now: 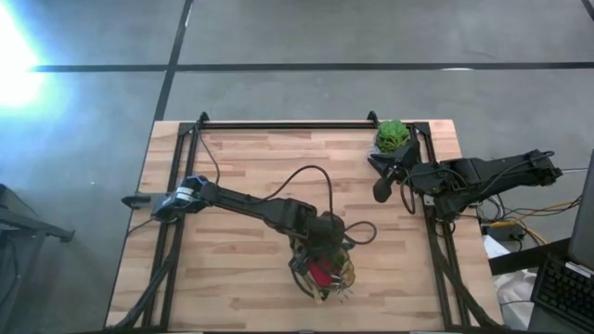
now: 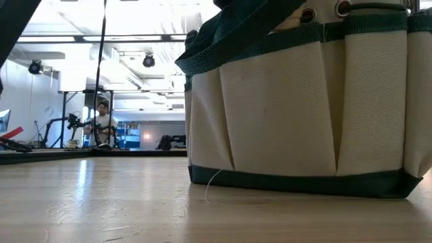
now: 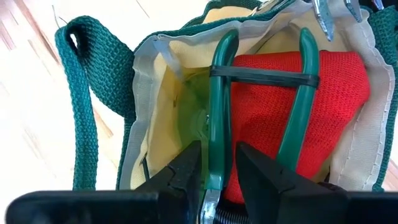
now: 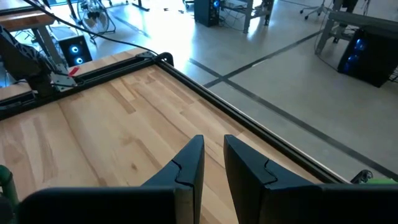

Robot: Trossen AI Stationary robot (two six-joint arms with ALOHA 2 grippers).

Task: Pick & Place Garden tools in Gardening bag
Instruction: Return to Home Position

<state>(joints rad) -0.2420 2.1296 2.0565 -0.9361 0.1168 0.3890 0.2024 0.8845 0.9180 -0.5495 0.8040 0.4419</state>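
The gardening bag (image 1: pixel 332 276) stands on the bench (image 1: pixel 241 158) close to its near edge, about midway between left and right. The left arm reaches across from the left side, so the left gripper (image 3: pixel 217 147) hangs right over the bag's round mouth. The left wrist view shows green-handled shears (image 3: pixel 301 93) already inside the bag, lying on top of a red glove (image 3: pixel 267 130). A dark band holds their two handles together. Some metal tool tips (image 3: pixel 323 18) poke up at the far rim, and the bag's green strap (image 3: pixel 84 118) flops out to one side.

The left gripper is set narrow, with its fingers (image 3: pixel 186 174) on either side of one shear handle. A thin gap shows on each side of that handle, so I judge the grip to be released rather than clamped.

The retreat depends on how that handle lies. Its long axis runs straight away from the gripper, down into the bag, in line with the fingers. Pulling back along that line should clear it cleanly. A sideways swing toward the left would likely catch the handle and tug the shears or the soft rim.

The right gripper (image 4: pixel 212 144) waits well away at the bench's far right, just near of the potted plant (image 1: pixel 392 135). Its fingers are narrow and hold nothing. The left arm is clearly the nearer one to the bag.
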